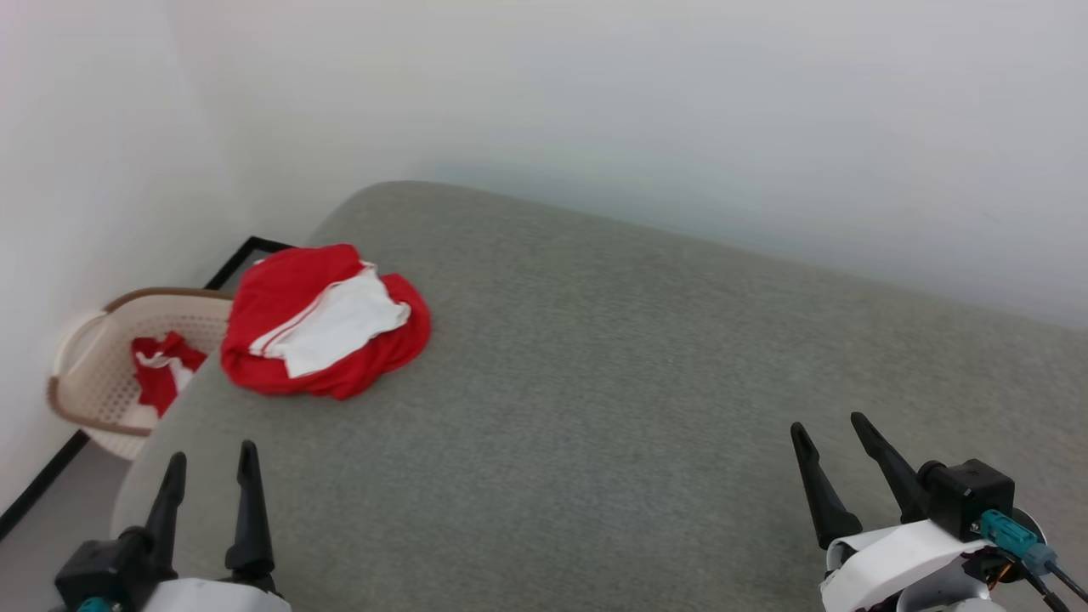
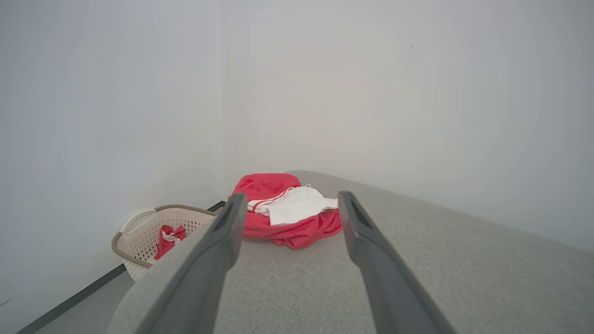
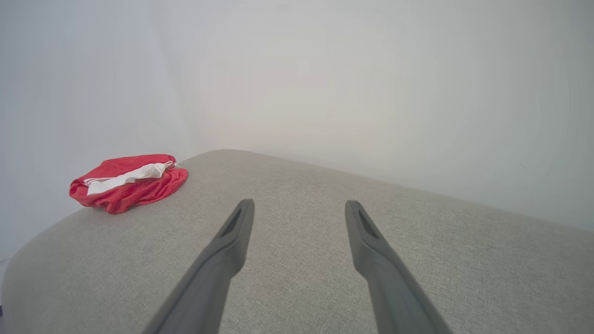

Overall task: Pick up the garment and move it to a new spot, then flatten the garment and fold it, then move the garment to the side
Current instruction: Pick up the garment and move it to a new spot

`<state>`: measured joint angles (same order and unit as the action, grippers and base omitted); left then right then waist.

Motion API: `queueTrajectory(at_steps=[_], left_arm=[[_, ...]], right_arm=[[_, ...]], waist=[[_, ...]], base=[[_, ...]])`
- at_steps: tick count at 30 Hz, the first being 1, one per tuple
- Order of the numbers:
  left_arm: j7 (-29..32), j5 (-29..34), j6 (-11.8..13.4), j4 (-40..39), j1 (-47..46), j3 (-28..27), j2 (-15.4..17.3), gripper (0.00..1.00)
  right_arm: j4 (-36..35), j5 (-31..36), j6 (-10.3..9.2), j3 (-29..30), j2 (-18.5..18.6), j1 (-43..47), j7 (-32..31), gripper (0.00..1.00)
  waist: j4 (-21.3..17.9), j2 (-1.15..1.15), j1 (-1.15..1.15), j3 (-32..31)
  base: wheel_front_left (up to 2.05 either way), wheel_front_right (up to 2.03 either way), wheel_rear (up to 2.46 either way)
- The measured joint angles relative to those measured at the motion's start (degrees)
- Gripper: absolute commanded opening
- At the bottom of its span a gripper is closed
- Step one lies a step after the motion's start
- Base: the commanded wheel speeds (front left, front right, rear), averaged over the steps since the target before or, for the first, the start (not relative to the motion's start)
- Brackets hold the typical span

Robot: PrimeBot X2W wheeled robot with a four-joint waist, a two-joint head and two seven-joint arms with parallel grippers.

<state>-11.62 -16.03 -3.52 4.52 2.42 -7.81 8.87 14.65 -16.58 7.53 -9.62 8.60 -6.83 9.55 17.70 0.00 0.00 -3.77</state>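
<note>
Head view: garment (image 1: 325, 321) crumpled, pickup not begun (left tool (image 1: 212, 453), right tool (image 1: 828, 423) both spread, empty); next, probably reaching to it.

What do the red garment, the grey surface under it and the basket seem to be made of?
The garment looks like soft matte knit cloth: it lies crumpled in folds. The grey surface seems woven upholstery, by its speckled weave. The basket is probably moulded plastic: perforated beige wall.
</note>
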Motion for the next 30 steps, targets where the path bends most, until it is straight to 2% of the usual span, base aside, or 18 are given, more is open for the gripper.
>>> queueTrajectory(at_steps=[5, 11, 16, 20, 30], left_arm=[[0.60, -1.72, 0.23, -0.63, 0.36, -0.66, -0.27, 1.00], [2.13, -5.27, -0.35, 0.82, -2.71, -2.27, 0.56, 1.00], [5.10, -7.87, -1.64, 4.27, -9.39, -2.61, 3.79, 1.00], [8.57, -10.23, -2.63, 8.49, -16.55, -2.25, 7.76, 1.00], [16.85, -17.55, -3.76, 22.56, -35.52, 1.53, 16.46, 1.00]], right_arm=[[0.00, -0.03, 0.00, -0.32, 0.10, 0.00, -0.03, 1.00], [-0.77, -0.23, 0.00, -0.08, 1.22, -0.80, -1.11, 1.00], [-2.58, 0.24, 0.00, 0.56, 2.32, -2.59, -2.48, 1.00], [-4.47, 1.15, 0.00, 1.31, 3.27, -4.16, -3.69, 1.00], [-10.43, 3.46, 0.00, 3.36, 4.34, -7.25, -6.82, 1.00]], waist=[[2.04, 0.00, 0.00, -0.50], [1.85, 0.00, 0.00, 0.64], [0.74, 0.00, 0.00, 3.48], [-0.53, 0.00, -0.01, 6.74], [-3.83, 0.00, 0.00, 16.68]], base=[[0.00, 0.00, 0.00], [0.00, 0.00, 0.00], [0.00, 0.00, 0.00], [0.00, 0.00, 0.00], [0.00, 0.00, 0.00]])
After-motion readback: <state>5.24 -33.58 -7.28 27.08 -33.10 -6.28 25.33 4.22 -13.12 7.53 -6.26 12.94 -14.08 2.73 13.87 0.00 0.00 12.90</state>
